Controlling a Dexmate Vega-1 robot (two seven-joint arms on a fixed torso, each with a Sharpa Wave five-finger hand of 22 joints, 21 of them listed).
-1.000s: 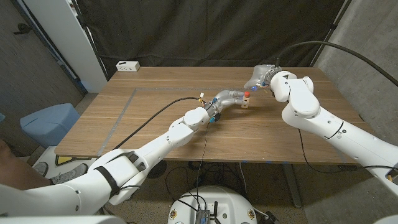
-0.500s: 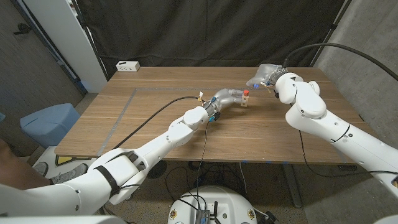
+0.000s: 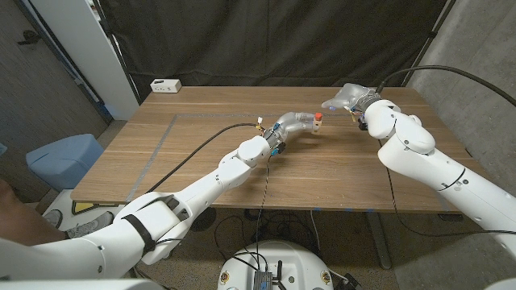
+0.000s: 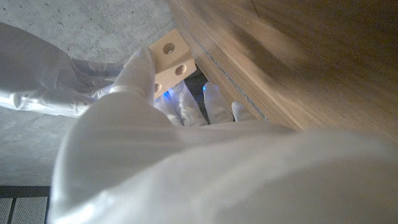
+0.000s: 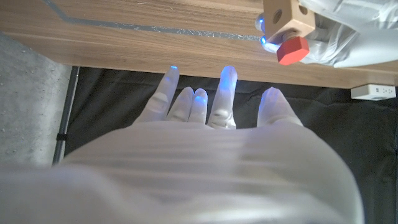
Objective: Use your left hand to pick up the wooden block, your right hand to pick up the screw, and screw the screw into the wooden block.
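Observation:
My left hand point(image 3: 297, 125) grips the pale wooden block point(image 5: 287, 20) above the middle of the table. A red-headed screw point(image 3: 318, 118) sticks out of one face of the block; its red head point(image 5: 292, 50) also shows in the right wrist view. In the left wrist view the block point(image 4: 168, 59) shows three round holes, with my fingers point(image 4: 140, 71) wrapped on it. My right hand point(image 3: 345, 97) hovers to the right of the block and farther back, apart from it. Its fingers point(image 5: 227, 93) are spread and hold nothing.
A white power strip point(image 3: 165, 84) lies at the table's far left corner. A grey tape line point(image 3: 161, 137) runs along the table's left part. A black cable point(image 3: 205, 149) trails along my left arm. A blue bin point(image 3: 64, 157) stands on the floor to the left.
My right hand has drawn back from the screw and block, up and to the right. My left hand has raised the block a little.

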